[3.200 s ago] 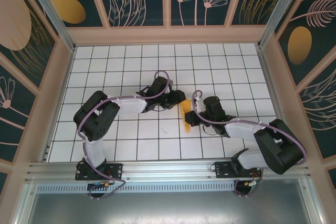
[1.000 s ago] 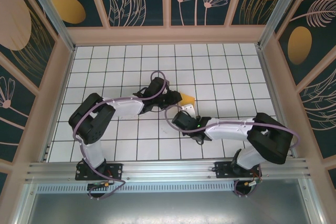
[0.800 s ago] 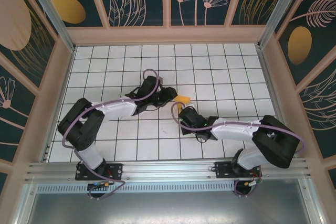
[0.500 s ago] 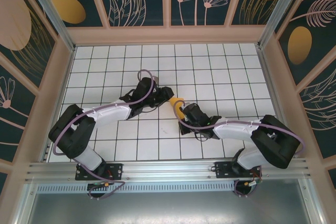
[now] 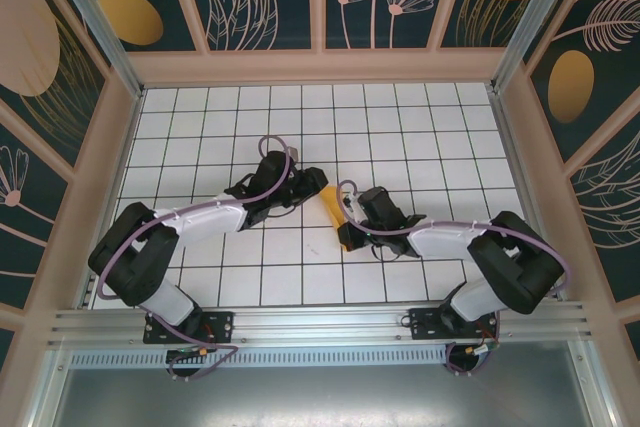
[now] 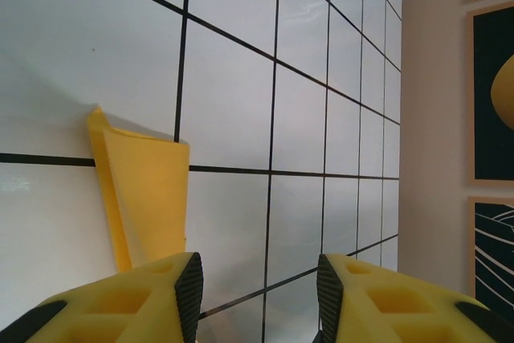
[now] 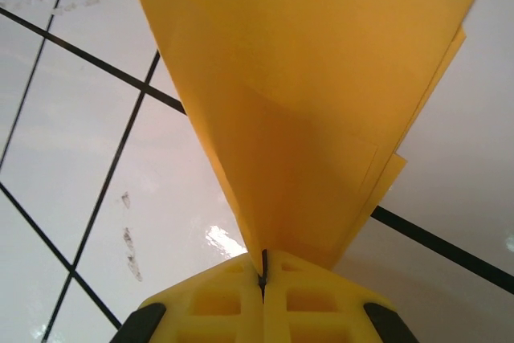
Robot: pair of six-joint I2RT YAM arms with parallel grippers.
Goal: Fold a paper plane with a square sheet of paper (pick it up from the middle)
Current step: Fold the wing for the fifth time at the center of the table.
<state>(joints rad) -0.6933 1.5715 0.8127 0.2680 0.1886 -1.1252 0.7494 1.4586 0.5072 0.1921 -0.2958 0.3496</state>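
Paper (image 5: 333, 207): orange-yellow, already folded into a narrow tapering wedge of several layers. It sits near the middle of the white tiled counter (image 5: 400, 117), between the two arms. From above I cannot tell how much of it rests on the tiles.

Right tool (image 7: 263, 279): fingers pressed together, pinching the narrow end of the paper (image 7: 305, 102). The layers fan out wide from the pinch, with offset edges showing on the right side. Judgement: holding it at the tip keeps the stacked folds from springing apart and leaves the wide end free to be worked.

Left tool (image 6: 257, 295): fingers spread, nothing between them, only bare tile in the gap. The paper (image 6: 148, 198) lies just to one side, its near end passing behind one finger (image 6: 173, 291). One edge curls up off the tiles. Judgement: this tool is lined up beside the wedge, either to take a fresh hold or to press a crease flat.

Seen from above, the left tool (image 5: 315, 187) stands at the far end of the paper and the right tool (image 5: 352, 222) at the near side, the arms meeting from opposite sides.

Progress, judged: folds are in, wings not yet shaped.
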